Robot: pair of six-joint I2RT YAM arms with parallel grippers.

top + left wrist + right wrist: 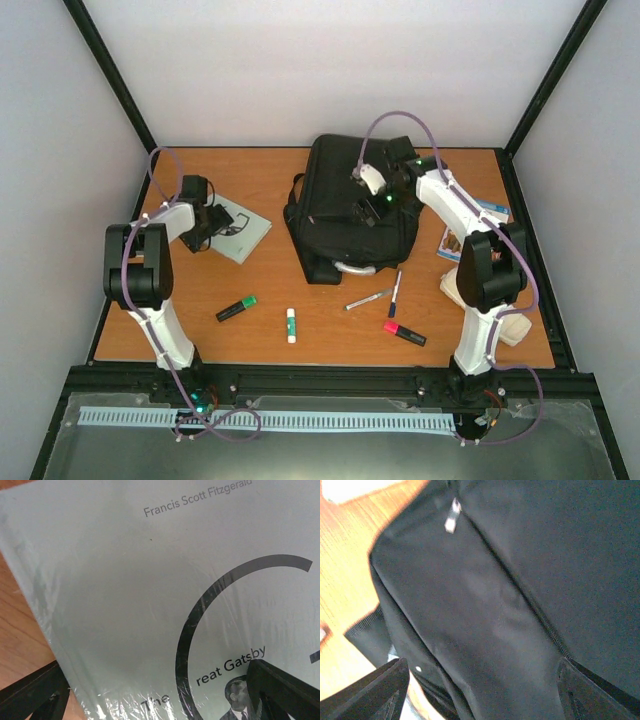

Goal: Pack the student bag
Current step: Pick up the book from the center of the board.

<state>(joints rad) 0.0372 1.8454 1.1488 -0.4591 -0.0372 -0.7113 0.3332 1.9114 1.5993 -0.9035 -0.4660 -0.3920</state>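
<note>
The student bag (345,195), a large black backpack, lies at the back middle of the table, its grey loop handle (352,268) towards me. My right gripper (366,210) hovers open right over its black fabric (485,605), with a zip seam and a silver zip pull (451,520) in the right wrist view. My left gripper (208,232) stands open low over a pale green book (240,230), "The Great Gatsby" (150,580). One finger (35,695) is off the book's edge, the other (280,690) above the cover. Neither gripper holds anything.
On the wooden table in front of the bag lie a green highlighter (236,308), a white glue stick (291,325), a silver pen (368,298), a blue pen (396,293) and a pink highlighter (404,333). At the right are another book (475,230) and a cream pencil case (505,320).
</note>
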